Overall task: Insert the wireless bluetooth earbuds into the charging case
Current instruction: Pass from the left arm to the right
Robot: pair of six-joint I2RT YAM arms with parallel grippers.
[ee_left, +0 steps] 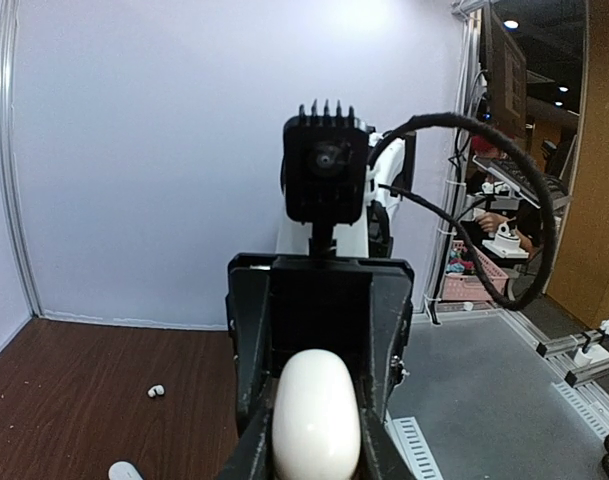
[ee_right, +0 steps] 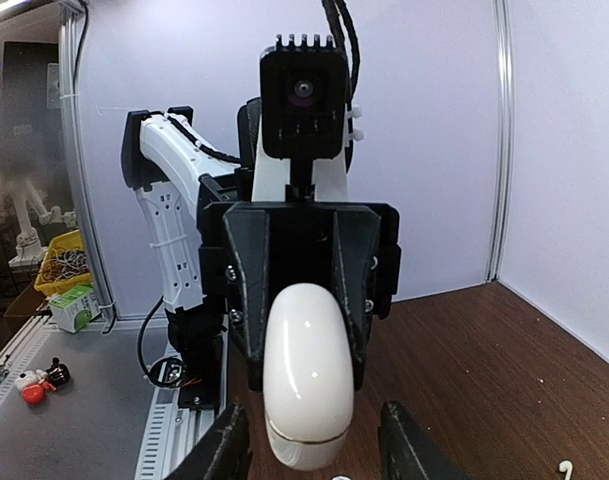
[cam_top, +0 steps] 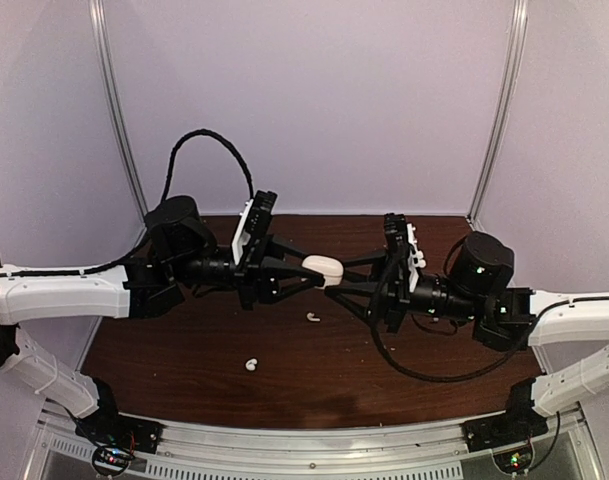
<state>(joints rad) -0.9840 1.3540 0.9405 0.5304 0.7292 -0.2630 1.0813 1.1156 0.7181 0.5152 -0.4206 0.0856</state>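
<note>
A closed white charging case (cam_top: 325,269) hangs above the table between both arms. My left gripper (cam_top: 306,271) is shut on it; in the left wrist view the case (ee_left: 316,412) sits clamped between my fingers (ee_left: 246,452). My right gripper (cam_top: 350,280) faces it with jaws open, fingers on either side of the case's seamed end (ee_right: 306,390), apparently not touching. Two tiny white earbuds lie on the table: one (cam_top: 312,316) below the case, one (cam_top: 251,365) nearer the front. Two earbuds show in the left wrist view (ee_left: 155,390) and one in the right wrist view (ee_right: 564,467).
The dark wooden table (cam_top: 184,345) is walled by pale panels at the back and sides. A metal rail (cam_top: 314,440) runs along the near edge. A black cable (cam_top: 424,375) loops from the right arm over the table.
</note>
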